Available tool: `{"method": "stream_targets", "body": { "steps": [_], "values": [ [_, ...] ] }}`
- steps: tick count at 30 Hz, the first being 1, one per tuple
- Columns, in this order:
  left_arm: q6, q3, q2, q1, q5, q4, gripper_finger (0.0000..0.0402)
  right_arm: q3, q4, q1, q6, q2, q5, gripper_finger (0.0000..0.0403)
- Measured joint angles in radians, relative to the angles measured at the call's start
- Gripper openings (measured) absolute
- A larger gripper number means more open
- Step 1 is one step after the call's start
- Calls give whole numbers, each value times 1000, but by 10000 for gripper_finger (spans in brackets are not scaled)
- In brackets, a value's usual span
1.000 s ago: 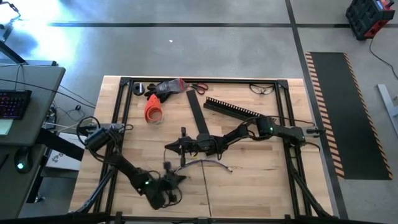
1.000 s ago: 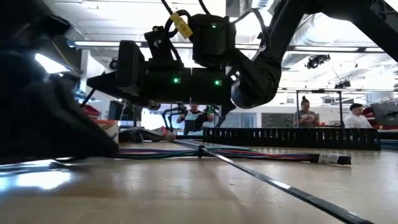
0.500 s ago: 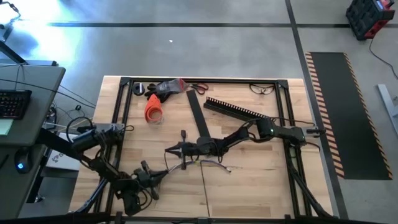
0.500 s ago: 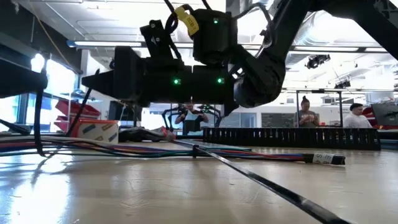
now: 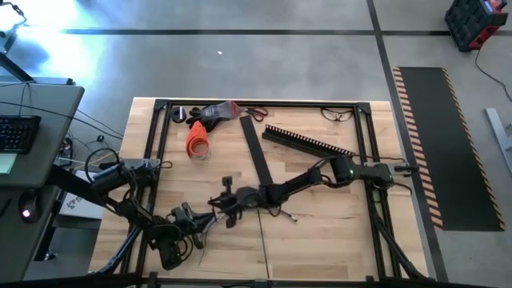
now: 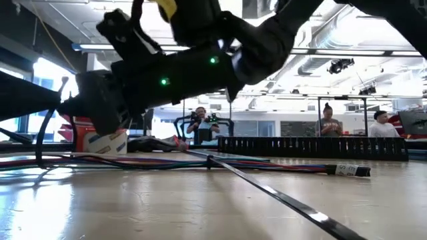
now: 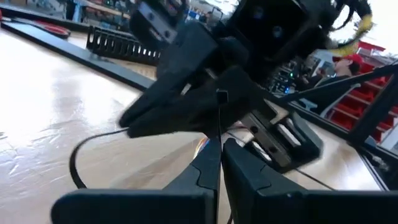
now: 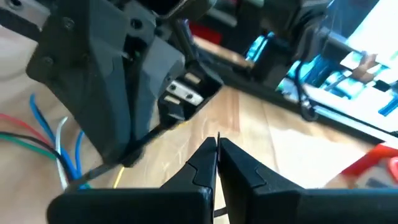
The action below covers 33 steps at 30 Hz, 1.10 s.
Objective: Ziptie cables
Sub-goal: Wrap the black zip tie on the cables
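Observation:
The cables lie on the table near its middle as a flat bunch; their coloured free ends are splayed. Just left of them my two grippers meet tip to tip. My left gripper reaches in from the near left and is shut on a thin black zip tie. My right gripper, reaching across from the right, is shut with a thin black strand between its tips. A slack loop of the tie curves down to the wood. My left gripper pinches a straight run of the zip tie between its two fingertips, coming in roughly level. The tie rises from the tips to a small square head in front of the other gripper. My right gripper has a thin black strand sticking out between its shut tips; the rest of it is hidden by the fingers. It slants slightly downward from the table's right.
A black comb-toothed channel and a flat black strip lie behind the cables. An orange object, scissors and glasses sit along the far edge. A thin black strip runs from the cables toward the near edge. People stand beyond the table.
My left gripper has swung from the near edge toward the table's left, rolling its wrist, and left the low view's foreground. My right gripper has rolled and shifted toward the near left. The cables have stayed where they lay.

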Motion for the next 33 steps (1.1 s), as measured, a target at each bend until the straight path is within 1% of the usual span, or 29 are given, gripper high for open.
{"method": "stream_targets", "body": {
  "steps": [3, 5, 7, 12, 15, 20, 27, 33],
  "values": [
    [18, 0, -4, -2, 8, 9, 0, 5, -25, -21, 44, 0, -38, 2],
    [30, 0, -4, -2, 10, 11, 0, 3, -27, -34, 56, 0, -49, 11],
    [35, 0, -4, -2, 16, 11, 0, 4, -27, -45, 65, 0, -52, 30],
    [37, 0, -4, -2, 23, 13, 0, 4, -27, -63, 97, 0, -75, 96],
    [46, 0, -4, -2, 25, 12, 0, 4, -27, -71, 96, 0, -76, 120],
    [46, 0, -4, -1, 26, 12, 0, 4, 19, -81, 121, 28, -102, 126],
    [47, 0, -4, -1, 28, 10, 0, 4, 39, -101, 197, 52, -103, 126],
    [47, 0, -4, -1, 29, 8, 0, 4, 37, -106, 196, 52, -109, 126]
  ]
}}
